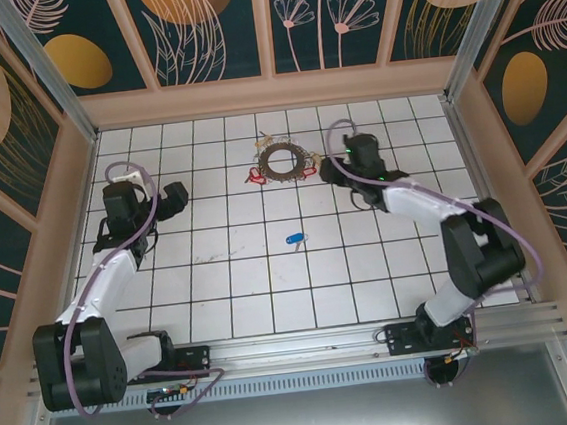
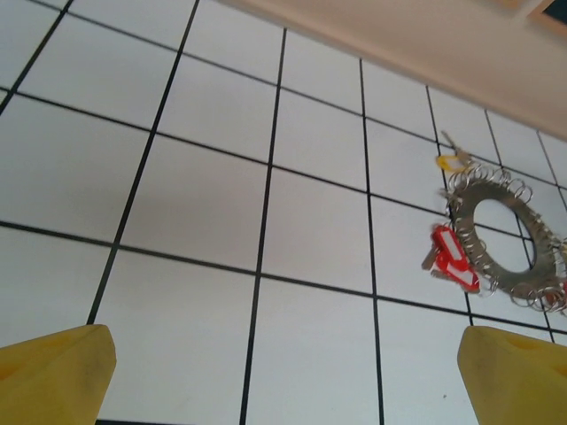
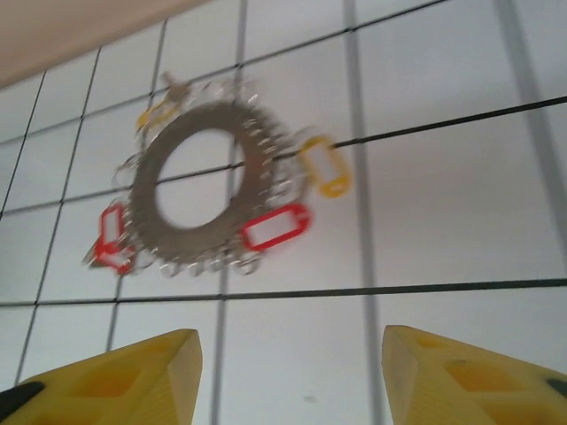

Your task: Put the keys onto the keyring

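- Plainly, left gripper (image 2: 283, 381) was seen wide open and right gripper (image 3: 292, 376) half open, both empty.
- The blue key (image 1: 295, 238), mid-frame below the keyring (image 1: 283, 160), might be skidded away when pinched.

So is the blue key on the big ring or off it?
Off. The blue key lies alone on the white tiles, clearly apart from the keyring, which sits farther back.

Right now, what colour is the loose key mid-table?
The loose key is blue; clearest in top external view.
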{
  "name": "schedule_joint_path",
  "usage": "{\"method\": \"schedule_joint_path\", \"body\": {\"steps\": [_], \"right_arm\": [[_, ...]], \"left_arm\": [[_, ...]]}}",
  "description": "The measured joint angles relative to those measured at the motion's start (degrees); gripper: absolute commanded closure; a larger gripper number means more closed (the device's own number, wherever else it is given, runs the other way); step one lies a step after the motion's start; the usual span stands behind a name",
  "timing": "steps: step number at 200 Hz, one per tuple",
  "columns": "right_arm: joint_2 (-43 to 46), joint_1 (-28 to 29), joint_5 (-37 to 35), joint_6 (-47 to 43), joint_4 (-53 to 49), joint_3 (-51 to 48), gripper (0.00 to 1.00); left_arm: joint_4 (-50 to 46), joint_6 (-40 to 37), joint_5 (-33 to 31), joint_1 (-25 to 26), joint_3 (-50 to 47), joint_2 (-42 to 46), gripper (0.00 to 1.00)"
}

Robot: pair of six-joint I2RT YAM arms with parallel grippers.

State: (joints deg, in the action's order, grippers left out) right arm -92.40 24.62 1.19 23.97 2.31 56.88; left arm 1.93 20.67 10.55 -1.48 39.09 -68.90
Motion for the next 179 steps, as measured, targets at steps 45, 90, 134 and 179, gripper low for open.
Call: {"method": "schedule_joint_path", "body": {"steps": [45, 90, 134, 179], "right_arm": [[-17.25, 5.22, 1.79, 0.81, -5.75, 18.62, 0.55], [-29.0, 6.64, 2.36, 1.05, -12.5, 30.93, 0.62], [-32.15, 8.09, 2.62, 0.98, -16.57, 35.06, 0.7], [-35.19, 8.15, 2.95, 0.83, -18.47, 39.36, 0.7]], "left_arm": [[-1.46, 1.14, 1.49, 0.0, 1.22, -2.91, 0.01], [-3.56, 1.95, 1.29, 0.0, 2.05, -3.54, 0.01], [-3.74, 2.19, 1.25, 0.0, 2.1, -3.91, 0.01], [-4.52, 2.38, 1.27, 0.0, 3.02, -6.01, 0.01]]}}
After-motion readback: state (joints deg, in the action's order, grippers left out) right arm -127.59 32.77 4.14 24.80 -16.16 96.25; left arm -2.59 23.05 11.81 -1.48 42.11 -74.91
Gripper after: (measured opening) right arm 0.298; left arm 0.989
